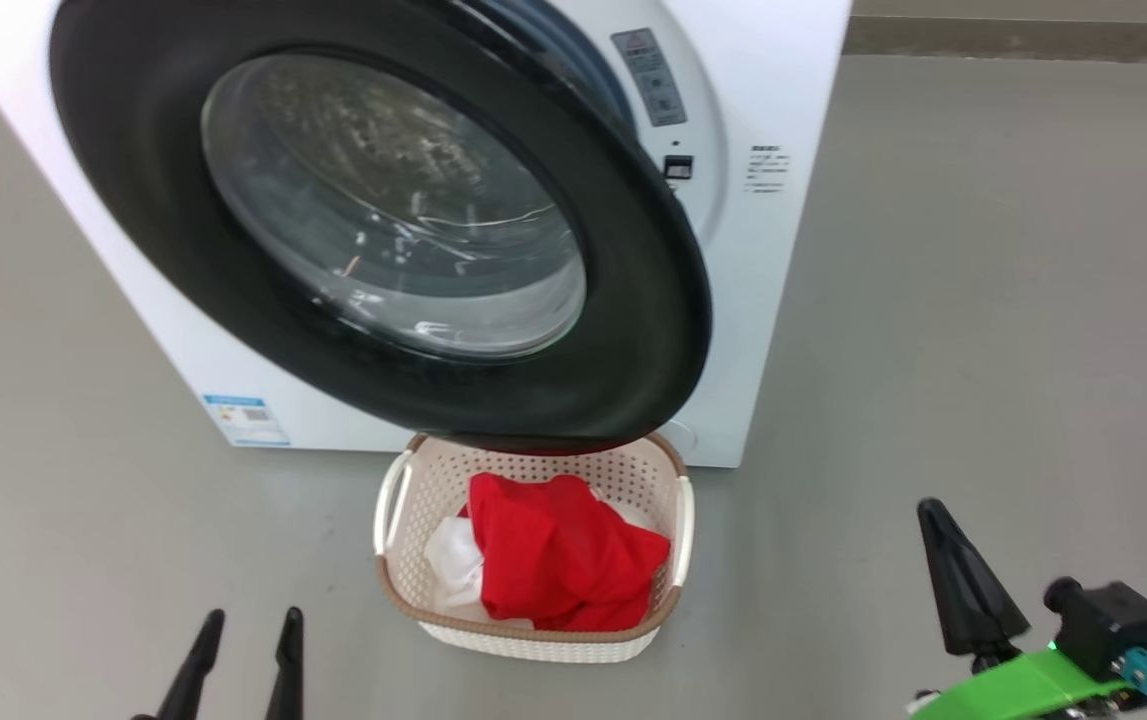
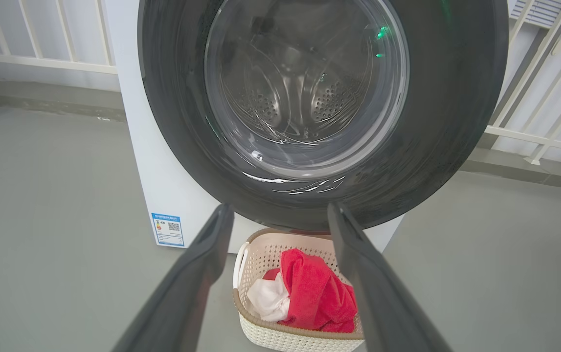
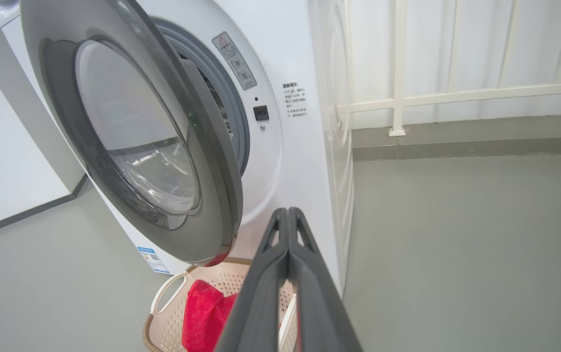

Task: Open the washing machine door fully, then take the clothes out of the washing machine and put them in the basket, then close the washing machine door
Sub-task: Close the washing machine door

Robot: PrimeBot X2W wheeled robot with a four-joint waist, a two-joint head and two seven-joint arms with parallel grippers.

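- The washing machine door point(image 1: 633, 300) is what I have in front of me. It stands ajar, with its free edge swung out from the white front on my right side.
- My right gripper point(image 1: 933, 520) has its two dark fingers pressed flat together with nothing between them. It sits low on my right, above the grey floor point(image 1: 983, 300) and apart from the door's free edge.
- In the right wrist view those closed fingers point at the lower front of the washing machine point(image 1: 763, 300), just beside the door's free edge. The grey gasket shows in the gap behind the door.
- My left gripper point(image 1: 253, 615) is spread wide and empty, low on my left, with its fingers pointing up towards the door.
- In the left wrist view the door's glass bowl sits above the two spread fingers, and I can see the perforated steel drum through it.
- The basket point(image 1: 533, 640) stands on the floor right in front of the machine, between my two grippers and touching neither. The door's black rim hangs over its far edge.
- The clothes point(image 1: 553, 560), red with a white patch on the left, lie heaped inside the basket.
- A blue label point(image 1: 245, 420) sits low on the machine's front, left of the basket.
- A pale railing point(image 3: 397, 73) runs behind the machine.
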